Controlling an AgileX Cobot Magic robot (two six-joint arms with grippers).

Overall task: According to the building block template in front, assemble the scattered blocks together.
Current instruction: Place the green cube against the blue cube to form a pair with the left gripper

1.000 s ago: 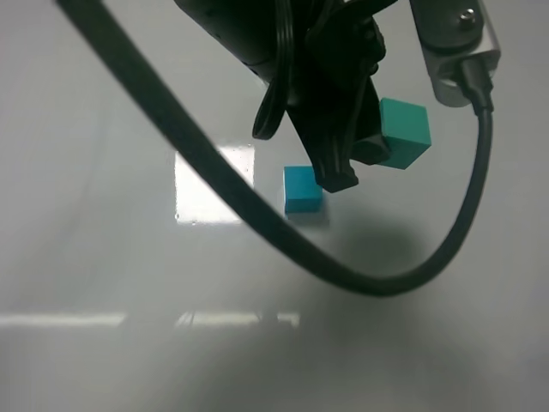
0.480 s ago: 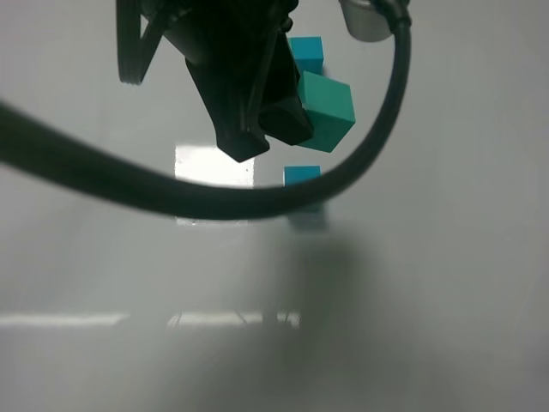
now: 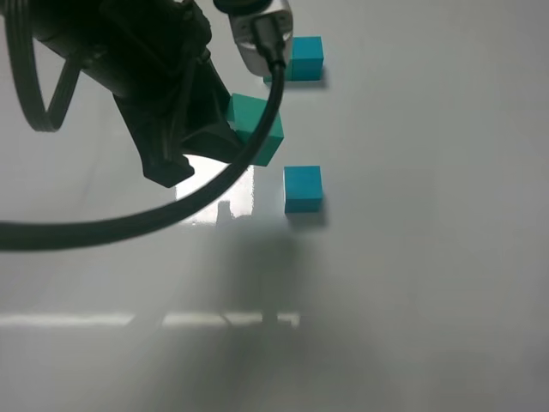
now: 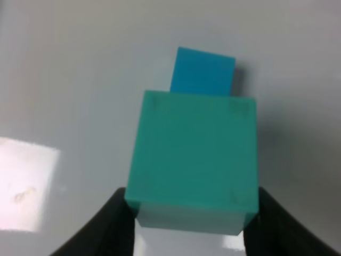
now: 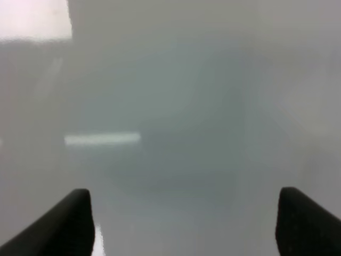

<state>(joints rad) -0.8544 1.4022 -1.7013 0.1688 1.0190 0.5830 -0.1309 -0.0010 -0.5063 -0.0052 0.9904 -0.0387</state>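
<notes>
My left gripper [image 3: 221, 144] is shut on the sea-green cube [image 3: 260, 129] and holds it above the table, just up and left of the loose teal-blue cube [image 3: 303, 188]. In the left wrist view the green cube [image 4: 194, 160] fills the space between the dark fingers [image 4: 118, 221], with the teal-blue cube [image 4: 203, 72] lying on the table beyond it. The template [image 3: 305, 56] lies at the far side; only its teal-blue cube and a sliver of its green cube show, the rest is behind my arm. My right gripper [image 5: 186, 224] is open and empty over bare table.
The glossy white table [image 3: 429, 257] carries a bright light reflection [image 3: 214, 193] beside the loose blue cube. A thick black cable [image 3: 103, 227] loops across the exterior view and hides part of the left side.
My left gripper has carried the sea-green cube to the left across the view. The loose teal-blue cube is now uncovered and has not moved. The template's blue cube has come into sight.
</notes>
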